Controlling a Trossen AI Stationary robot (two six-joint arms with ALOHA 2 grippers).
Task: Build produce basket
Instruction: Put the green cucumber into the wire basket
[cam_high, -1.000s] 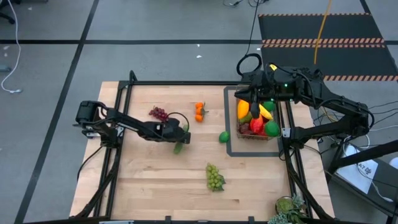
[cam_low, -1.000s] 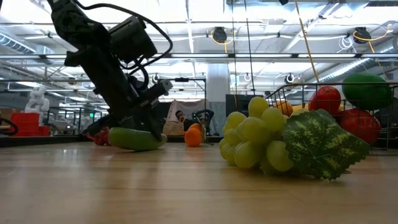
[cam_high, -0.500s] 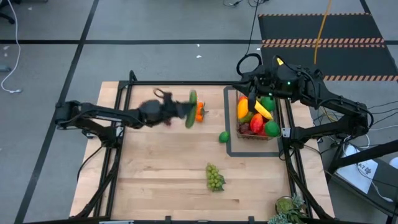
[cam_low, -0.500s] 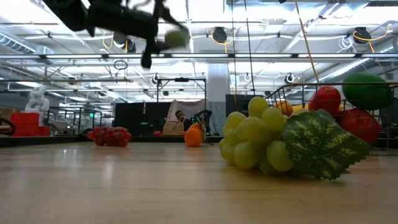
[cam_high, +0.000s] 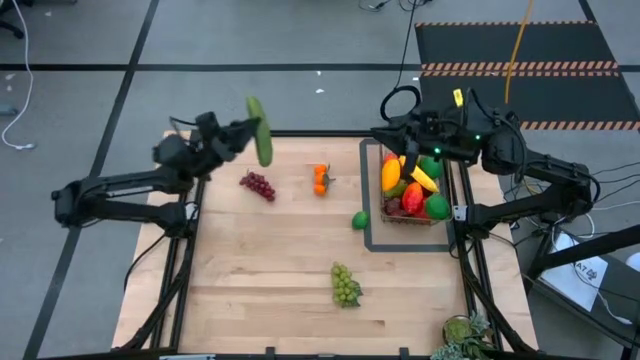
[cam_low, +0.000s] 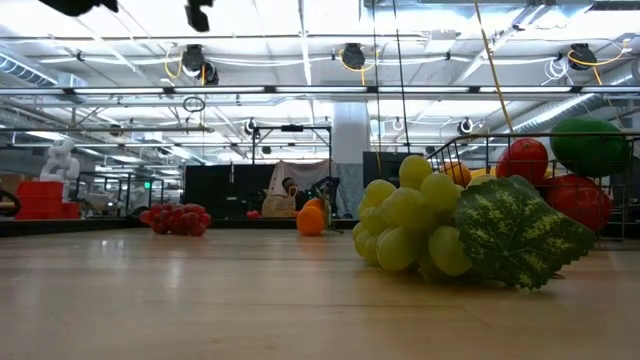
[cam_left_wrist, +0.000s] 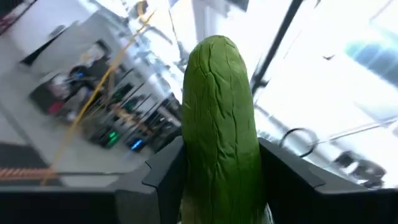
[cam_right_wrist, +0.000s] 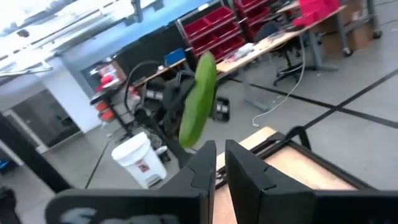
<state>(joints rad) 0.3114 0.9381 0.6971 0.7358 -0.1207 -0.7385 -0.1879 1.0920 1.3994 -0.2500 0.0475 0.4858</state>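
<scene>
My left gripper (cam_high: 243, 137) is raised high over the table's far edge at the left, shut on a green cucumber (cam_high: 260, 131); the cucumber (cam_left_wrist: 221, 118) fills the left wrist view. The wire basket (cam_high: 449, 186) at the far right holds a banana, apples, a mango and green fruit. My right gripper (cam_high: 404, 152) hovers shut above the basket's left part, touching nothing. Purple grapes (cam_high: 257, 185), an orange (cam_high: 320, 178), a lime (cam_high: 360, 220) and green grapes (cam_high: 345, 285) lie loose on the wood. My left gripper pinches the cucumber between its two fingers, one on each long side (cam_left_wrist: 193, 168), about midway along it. The fingers (cam_left_wrist: 163, 177) come from the table's left, slanting upward, and lie across the cucumber. The cucumber is lifted clear, well above the table, both ends free.
A flat dark frame (cam_high: 372, 240) surrounds the basket. A green succulent-like plant stands at the near right corner. In the low view the green grapes (cam_low: 440, 230) stand close, with the purple grapes (cam_low: 177, 218) and the orange (cam_low: 311, 218) farther back.
My left gripper has risen steeply from the table's middle left toward the far edge, tipping from pointing down to slanting upward. The cucumber, which lay on the wood under it, has gone up with it, lifted clear.
</scene>
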